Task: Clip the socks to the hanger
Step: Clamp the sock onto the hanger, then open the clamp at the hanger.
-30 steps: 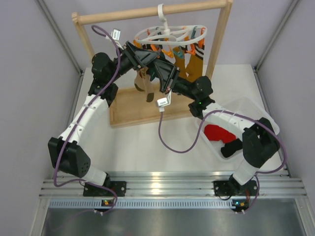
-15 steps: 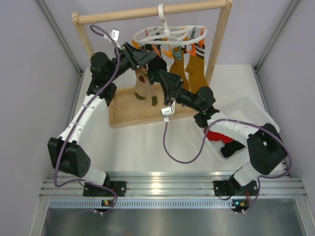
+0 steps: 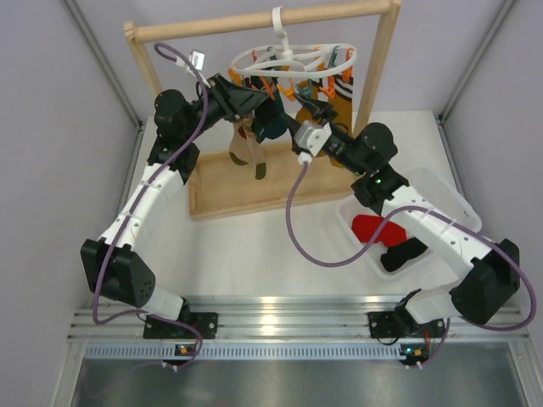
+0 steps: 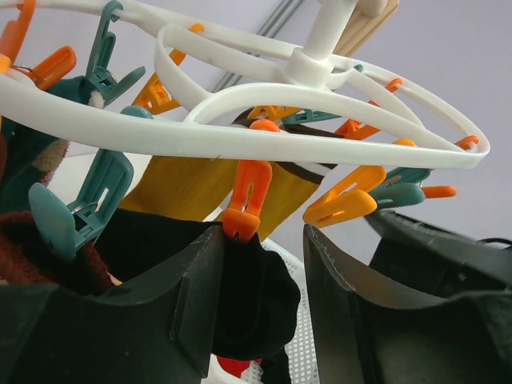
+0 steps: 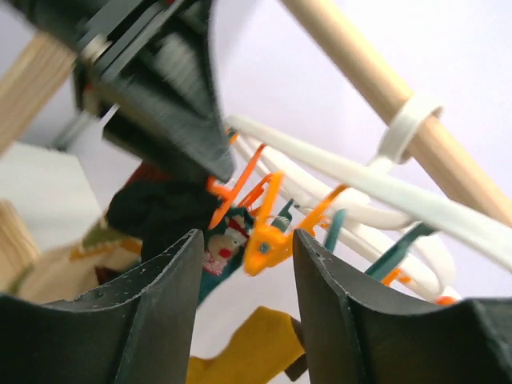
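Scene: two robot arms reach up to a white ring hanger (image 4: 264,144) hooked on the top bar of a wooden rack (image 3: 254,21).

Left gripper (image 4: 260,240): just under the ring, fingers part-way apart. A black sock (image 4: 256,300) is bunched in the gap. Whether the fingers actually pinch it cannot be told.

Black sock: its top edge meets the tip of an orange clip (image 4: 248,192) hanging from the ring. It is unclear if the clip has bitten the fabric.

Right gripper (image 5: 246,240): facing the left gripper from the other side of the sock, jaws apart and holding nothing. A second orange clip (image 5: 268,240) shows in the gap beyond its fingertips.

Already hanging: mustard-yellow socks (image 4: 184,188), clipped further round the ring behind the black sock.

Bin: a clear plastic bin (image 3: 441,191) stands on the table under the right arm, well apart from both grippers. In it lie a red sock (image 3: 373,227) and, nearer the arm bases, another black sock (image 3: 405,253).
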